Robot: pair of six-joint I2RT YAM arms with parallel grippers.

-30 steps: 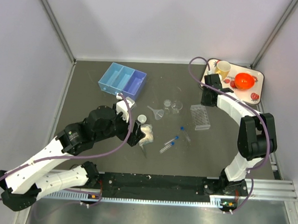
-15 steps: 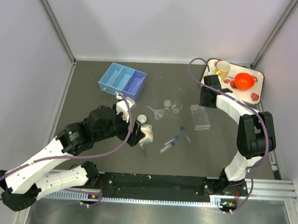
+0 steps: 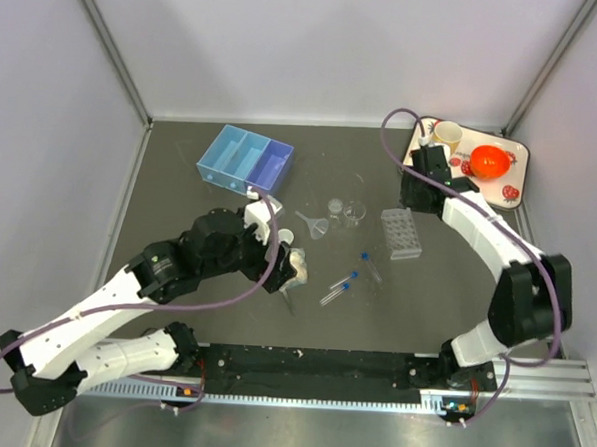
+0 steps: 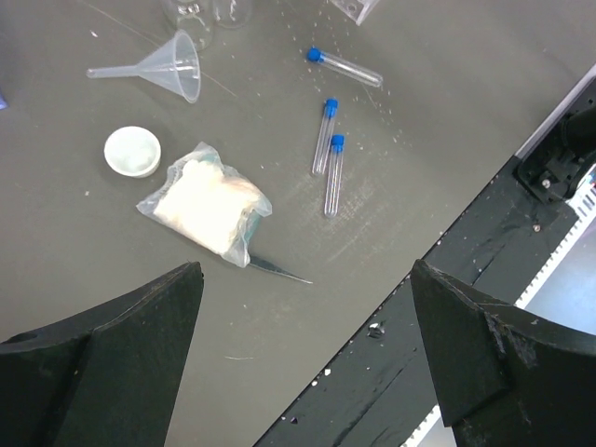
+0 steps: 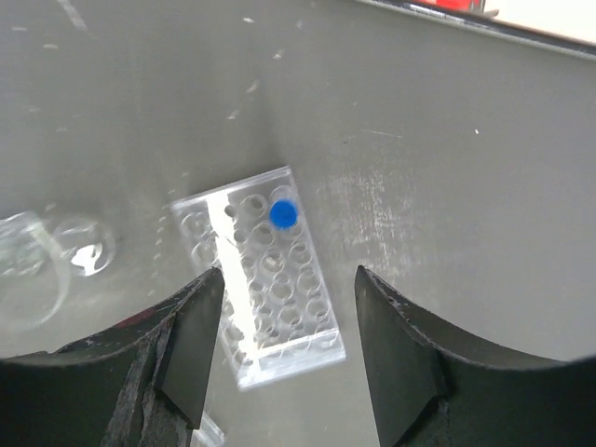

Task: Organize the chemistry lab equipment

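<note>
My left gripper (image 3: 279, 273) is open and empty, hovering over the bag of white material (image 3: 296, 267); in the left wrist view the gripper (image 4: 307, 349) sits nearer than the bag (image 4: 207, 203). Three blue-capped tubes (image 4: 333, 174) lie loose right of the bag. The clear funnel (image 4: 172, 70) lies on its side, with two tiny beakers (image 3: 345, 209) behind it. My right gripper (image 3: 417, 196) is open and empty above the far end of the clear tube rack (image 3: 402, 233). The rack (image 5: 270, 279) holds one blue-capped tube (image 5: 283, 214). The blue three-compartment tray (image 3: 246, 159) stands at back left.
A small white round dish (image 4: 132, 151) sits beside the bag. The strawberry-patterned tray (image 3: 516, 180) at back right carries a yellow mug (image 3: 446, 139) and an orange bowl (image 3: 490, 160). The black front rail (image 4: 438, 307) runs along the table's near edge.
The left gripper has shifted slightly right toward the bag. The right arm's elbow has swung out to the right while its gripper stays over the rack's far end.
</note>
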